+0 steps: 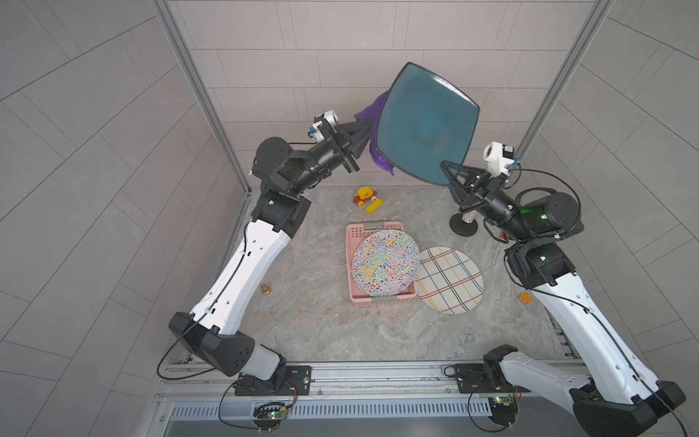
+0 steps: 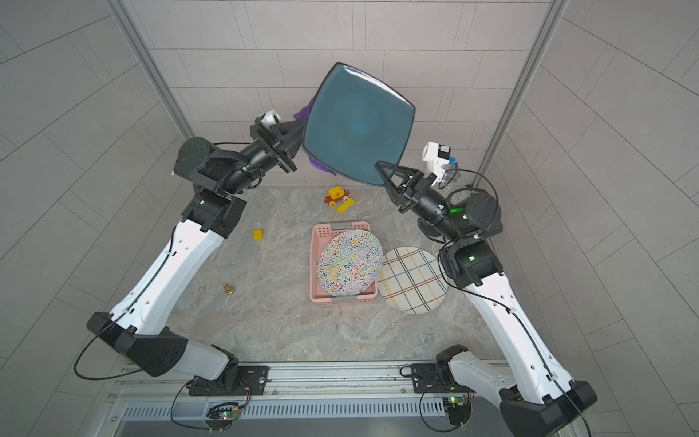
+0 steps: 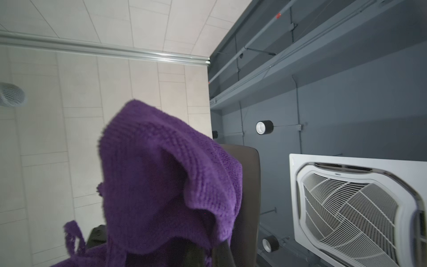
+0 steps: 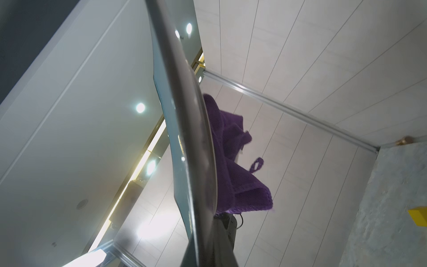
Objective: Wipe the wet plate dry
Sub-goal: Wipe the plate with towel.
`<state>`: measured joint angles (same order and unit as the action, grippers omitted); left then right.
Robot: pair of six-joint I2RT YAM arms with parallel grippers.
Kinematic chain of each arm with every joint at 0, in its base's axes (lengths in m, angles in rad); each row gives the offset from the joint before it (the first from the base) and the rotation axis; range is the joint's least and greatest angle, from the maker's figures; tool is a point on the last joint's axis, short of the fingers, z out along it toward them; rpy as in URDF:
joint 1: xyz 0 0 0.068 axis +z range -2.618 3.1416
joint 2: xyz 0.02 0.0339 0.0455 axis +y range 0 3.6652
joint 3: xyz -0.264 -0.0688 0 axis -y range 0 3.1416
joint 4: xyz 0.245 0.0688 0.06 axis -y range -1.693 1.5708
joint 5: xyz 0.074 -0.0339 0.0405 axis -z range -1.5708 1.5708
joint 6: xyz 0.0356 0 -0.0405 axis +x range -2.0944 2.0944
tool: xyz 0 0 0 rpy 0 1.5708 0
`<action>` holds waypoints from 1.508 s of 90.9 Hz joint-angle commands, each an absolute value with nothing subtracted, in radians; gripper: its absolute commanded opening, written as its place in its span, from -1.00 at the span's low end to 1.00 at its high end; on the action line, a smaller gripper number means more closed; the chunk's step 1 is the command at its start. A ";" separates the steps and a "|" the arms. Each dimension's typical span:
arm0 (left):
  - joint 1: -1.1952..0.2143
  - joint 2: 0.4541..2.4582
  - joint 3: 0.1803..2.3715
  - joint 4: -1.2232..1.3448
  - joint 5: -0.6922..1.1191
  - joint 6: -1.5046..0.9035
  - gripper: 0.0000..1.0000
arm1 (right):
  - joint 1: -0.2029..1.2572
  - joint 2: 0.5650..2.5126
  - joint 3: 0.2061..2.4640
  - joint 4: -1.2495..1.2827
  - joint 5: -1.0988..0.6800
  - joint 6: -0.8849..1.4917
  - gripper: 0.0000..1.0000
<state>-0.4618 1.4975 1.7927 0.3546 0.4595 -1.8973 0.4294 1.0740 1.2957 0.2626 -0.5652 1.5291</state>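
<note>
Right claw [image 1: 446, 173] is clamped on a corner of the teal plate [image 1: 427, 121], holding it tilted up in the air beyond the pink basket [image 1: 354, 236], looks like so the left claw [image 1: 367, 130], pinched shut on the purple cloth [image 1: 372, 113], can rub its underside.

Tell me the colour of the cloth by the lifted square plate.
The cloth is purple, with a knitted texture; it shows best in the left wrist view.

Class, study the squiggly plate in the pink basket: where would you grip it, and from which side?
Probably the squiggly plate by its right rim, from the right: it leans in the pink basket, so that edge juts past the wall.
</note>
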 commanded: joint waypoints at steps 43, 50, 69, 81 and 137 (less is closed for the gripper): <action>-0.566 1.461 1.764 0.607 0.356 -2.075 -1.00 | 0.320 1.224 1.547 0.467 -0.487 1.583 -1.00; -0.548 1.488 1.822 0.607 0.342 -2.083 -1.00 | 0.384 1.181 1.475 0.466 -0.516 1.552 -1.00; -0.568 1.599 1.964 0.595 0.360 -2.079 -1.00 | 0.562 1.121 1.325 0.496 -0.420 1.476 -1.00; -0.624 1.587 1.910 0.603 0.358 -2.064 -1.00 | 0.552 1.183 1.407 0.490 -0.403 1.466 -1.00; -0.408 1.525 1.764 0.650 0.363 -2.099 -1.00 | 0.666 1.115 1.296 0.391 -0.416 1.375 -1.00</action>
